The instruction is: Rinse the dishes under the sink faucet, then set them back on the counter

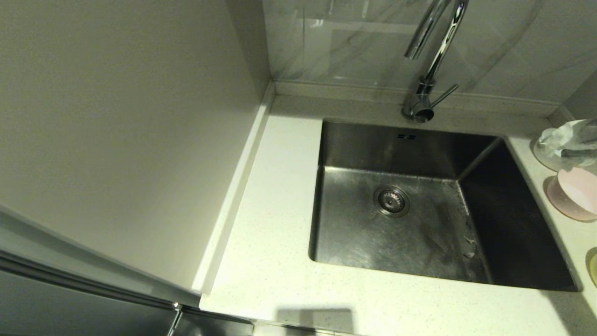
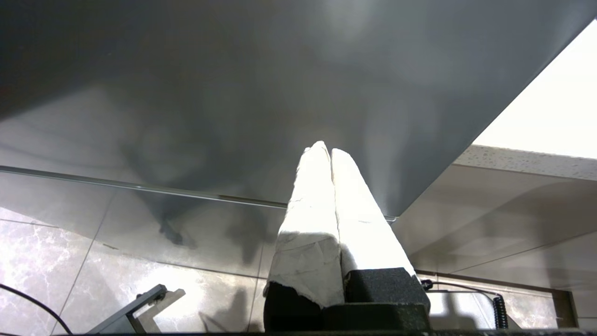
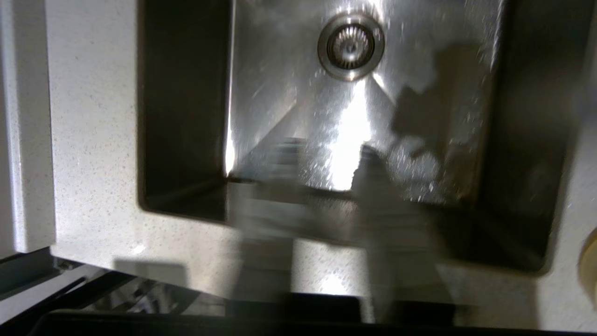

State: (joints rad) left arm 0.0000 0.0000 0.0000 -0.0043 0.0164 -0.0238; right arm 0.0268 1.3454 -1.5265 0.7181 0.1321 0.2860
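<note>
Dishes on the table to the right of the sink, at about 3 o'clock in the head view: pink bowl upright just beside the sink rim; white bowl behind it at roughly 2 o'clock, partly hidden by the right end effector's white-wrapped fingers; yellow bowl cut off by the picture edge at 4 o'clock, well apart from the pink one. Sink basin bare apart from the round drain strainer near centre; two overflow slots on the back wall. Faucet at 12 o'clock behind the sink, gooseneck arching toward the basin, thin lever sticking out to the right of its base. Only the right end effector's fingers in the head view, at the right edge. Left end effector low beside a dark cabinet front, above a marbled floor, white-wrapped fingers pressed together, closed on nothing. Right end effector above the near edge of the sink, pointing toward the strainer, smeared by motion blur; fingers apart, open, holding nothing.
</note>
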